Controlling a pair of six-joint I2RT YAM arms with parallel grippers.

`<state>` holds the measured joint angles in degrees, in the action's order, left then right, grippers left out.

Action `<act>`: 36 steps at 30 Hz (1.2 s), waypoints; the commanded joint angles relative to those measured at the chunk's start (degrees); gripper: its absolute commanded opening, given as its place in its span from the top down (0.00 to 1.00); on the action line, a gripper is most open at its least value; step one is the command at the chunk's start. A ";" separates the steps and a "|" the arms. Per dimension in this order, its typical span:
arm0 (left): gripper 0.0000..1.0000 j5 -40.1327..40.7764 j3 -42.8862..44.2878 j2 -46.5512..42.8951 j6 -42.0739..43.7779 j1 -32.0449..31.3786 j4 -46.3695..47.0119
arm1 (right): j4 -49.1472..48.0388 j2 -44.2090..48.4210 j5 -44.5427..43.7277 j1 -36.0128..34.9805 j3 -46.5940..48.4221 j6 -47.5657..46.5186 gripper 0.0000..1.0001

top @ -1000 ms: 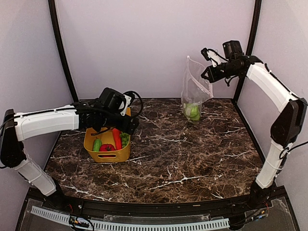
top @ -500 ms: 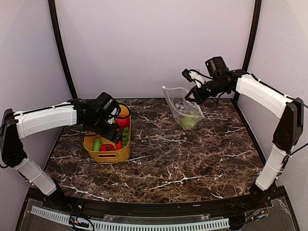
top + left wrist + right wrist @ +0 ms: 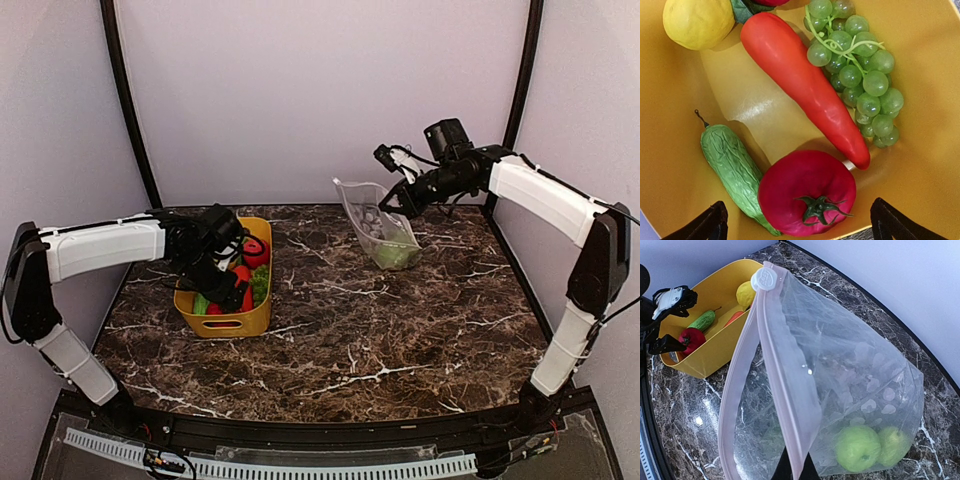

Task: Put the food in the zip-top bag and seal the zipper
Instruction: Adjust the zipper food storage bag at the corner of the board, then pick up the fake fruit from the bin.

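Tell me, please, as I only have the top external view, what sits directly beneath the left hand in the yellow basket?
Observer: The left wrist view shows a red tomato centred under the open left hand.
Operator: Does anything touch it?
Observer: A cucumber lies against its side.
Operator: Is the zip-top bag open at the mouth?
Observer: Yes. In the right wrist view the zipper strips are parted, and the right hand pinches one of them.
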<state>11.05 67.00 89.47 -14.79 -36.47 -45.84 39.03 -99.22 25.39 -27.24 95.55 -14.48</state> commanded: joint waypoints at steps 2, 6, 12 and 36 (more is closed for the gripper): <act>0.01 -1.89 -1.91 1.01 -0.04 0.67 -1.28 | -1.40 0.32 1.33 -1.09 -1.34 -1.19 1.00; 0.01 -3.79 -2.68 2.86 -0.43 1.20 -0.38 | -1.28 0.01 1.33 -1.19 -1.96 -1.60 1.00; 0.01 -4.56 -2.80 4.88 -0.01 1.40 -0.51 | -1.40 0.20 1.30 -1.32 -2.97 -2.37 1.00; 0.24 -4.46 1.61 6.11 -0.01 1.49 -4.85 | -1.66 0.83 0.99 -1.32 -4.05 -2.83 1.00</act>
<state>6.52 66.26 96.05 -15.42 -35.03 -46.87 38.94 -99.22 26.13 -28.10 92.38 -16.91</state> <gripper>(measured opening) 0.815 0.003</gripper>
